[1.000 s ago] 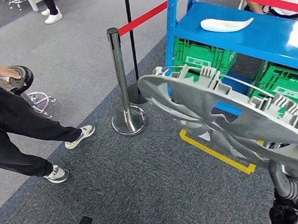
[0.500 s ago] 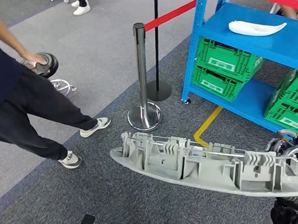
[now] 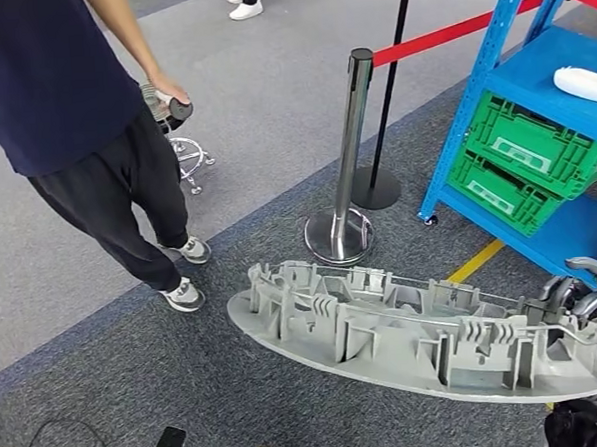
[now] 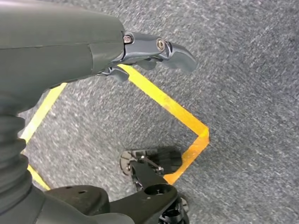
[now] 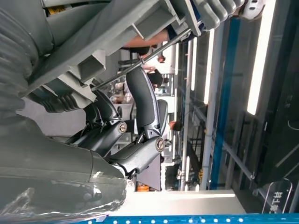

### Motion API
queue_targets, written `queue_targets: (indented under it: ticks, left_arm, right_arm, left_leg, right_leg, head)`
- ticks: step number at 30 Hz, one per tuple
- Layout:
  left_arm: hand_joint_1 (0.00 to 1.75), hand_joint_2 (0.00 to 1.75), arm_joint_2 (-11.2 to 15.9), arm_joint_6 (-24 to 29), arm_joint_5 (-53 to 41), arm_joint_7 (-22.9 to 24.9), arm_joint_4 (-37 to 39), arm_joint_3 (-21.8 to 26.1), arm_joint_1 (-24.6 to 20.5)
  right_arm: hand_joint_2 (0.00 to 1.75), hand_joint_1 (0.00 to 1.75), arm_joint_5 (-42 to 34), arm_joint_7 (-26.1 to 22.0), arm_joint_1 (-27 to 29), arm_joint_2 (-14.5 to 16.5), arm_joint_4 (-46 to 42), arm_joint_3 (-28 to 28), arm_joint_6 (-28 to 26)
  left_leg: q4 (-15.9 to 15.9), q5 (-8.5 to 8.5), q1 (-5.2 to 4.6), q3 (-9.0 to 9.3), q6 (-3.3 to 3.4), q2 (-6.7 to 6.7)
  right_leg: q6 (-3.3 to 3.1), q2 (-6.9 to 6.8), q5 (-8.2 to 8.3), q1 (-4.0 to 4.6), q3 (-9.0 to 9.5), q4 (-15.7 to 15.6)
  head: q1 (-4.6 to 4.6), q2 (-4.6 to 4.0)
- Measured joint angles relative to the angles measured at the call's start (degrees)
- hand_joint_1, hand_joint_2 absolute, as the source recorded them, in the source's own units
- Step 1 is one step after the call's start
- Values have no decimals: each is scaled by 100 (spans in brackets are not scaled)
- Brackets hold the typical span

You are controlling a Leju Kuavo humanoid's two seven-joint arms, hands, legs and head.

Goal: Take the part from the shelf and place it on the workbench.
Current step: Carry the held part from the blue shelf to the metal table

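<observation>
**Right hand carries the grey part above the carpet**

The blue shelf (image 3: 552,80) stands at upper right of the head view. A person (image 3: 70,105) stands upper left. The long grey part (image 3: 407,328) lies across the lower middle, gripped at its right end by the right hand (image 3: 579,294), fingers (image 5: 143,100) curled around it. The left hand (image 4: 155,51) hangs over the carpet with nothing in it, fingers slightly curled and apart.

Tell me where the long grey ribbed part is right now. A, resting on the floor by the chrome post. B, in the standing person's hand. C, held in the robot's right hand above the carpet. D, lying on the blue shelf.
C: the long grey ribbed part hangs above the carpet, with the right hand gripping its far end, clear of the blue shelf and the chrome post.
</observation>
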Motion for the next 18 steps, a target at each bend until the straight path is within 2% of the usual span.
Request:
queue_targets:
  ticks: [2, 3, 4, 6, 8, 9, 10, 11, 12, 13, 14, 15, 16, 18]
  left_arm:
    - [0, 175, -1, 1, -6, 1, 0, 0, 6]
    - [0, 175, 0, 2, -15, 8, 0, 0, 11]
    - [0, 175, 2, 2, -32, 19, 0, 0, 8]
    - [0, 175, 2, -3, -77, 40, 0, -1, -26]
    - [0, 175, -7, -25, -134, 45, 0, -2, -75]
    - [0, 175, -10, -37, -164, 45, 0, -2, -93]
    - [0, 175, -12, -44, -192, 44, 0, -2, -108]
    - [0, 175, -11, -45, -216, 44, -1, -2, -124]
    - [0, 175, -14, -46, -231, 44, -4, -2, -145]
    - [0, 175, -25, -46, -243, 44, -12, -2, -176]
    - [0, 175, -34, -46, -250, 44, -21, -2, -209]
    - [0, 175, -43, -44, -259, 44, -30, -2, -238]
    - [0, 175, -46, -42, -272, 44, -36, -2, -256]
    - [0, 175, -36, -37, -294, 52, -37, -2, -254]
  right_arm:
    - [175, 175, -1, -2, -6, 0, 0, -4, -3]
    - [175, 175, 1, -1, -16, 0, 0, -4, -3]
    - [175, 175, 3, -2, -27, 0, -1, -6, -3]
    - [175, 175, 8, -3, -50, 0, -3, -18, -11]
    - [175, 175, 10, -2, -60, 0, -4, -32, -25]
    - [175, 175, 11, 2, -64, 0, -4, -34, -30]
    - [175, 175, 14, 10, -72, 0, -4, -35, -33]
    - [175, 175, 17, 21, -83, 0, -5, -35, -36]
    - [175, 175, 21, 31, -97, 0, -10, -35, -39]
    - [175, 175, 25, 40, -104, 0, -23, -36, -44]
    - [175, 175, 30, 48, -113, 0, -40, -39, -51]
    - [175, 175, 39, 55, -120, 0, -56, -42, -61]
    - [175, 175, 50, 63, -124, 1, -70, -45, -74]
    - [175, 175, 73, 78, -127, 0, -86, -46, -105]
  left_leg:
    - [-18, 37, 26, -41, -79, -87]
    - [-1, 26, 29, -59, -112, -40]
    - [92, -45, 24, -107, -141, 76]
    - [644, -377, 17, -371, -192, 393]
    - [1408, -717, 46, -733, -237, 518]
    - [1608, -760, 65, -817, -256, 533]
    - [1592, -699, 85, -790, -273, 546]
    - [1359, -557, 105, -648, -289, 576]
    - [981, -387, 124, -419, -308, 676]
    - [567, -256, 138, -185, -327, 834]
    - [267, -168, 143, -15, -312, 942]
    - [87, -134, 136, 75, -281, 1022]
    - [32, -132, 120, 81, -229, 1014]
    - [36, -105, 90, 45, -106, 865]
  right_leg:
    - [-53, -68, 20, 20, 27, -29]
    - [-90, -123, 42, 23, 35, -54]
    - [-132, -183, 63, 20, 49, -86]
    - [-190, -323, 91, 20, 65, -134]
    - [-207, -473, 96, 26, 54, -142]
    - [-205, -547, 98, 25, 49, -141]
    - [-198, -614, 101, 21, 46, -141]
    - [-185, -676, 104, 15, 46, -140]
    - [-159, -734, 104, 14, 50, -135]
    - [-119, -788, 93, 26, 45, -111]
    - [-74, -841, 84, 38, 42, -96]
    - [-28, -895, 78, 51, 41, -84]
    - [13, -951, 78, 53, 41, -85]
    - [88, -1026, 71, 14, 61, -102]
  head:
    - [-2, 0]
    - [-4, 0]
    - [-14, 0]
    - [-34, 0]
    - [-42, 0]
    - [-43, 0]
    - [-43, 0]
    - [-43, 0]
    - [-44, 0]
    - [-55, 0]
    - [-54, 1]
    - [-47, 1]
    - [-37, 1]
    - [-8, 0]
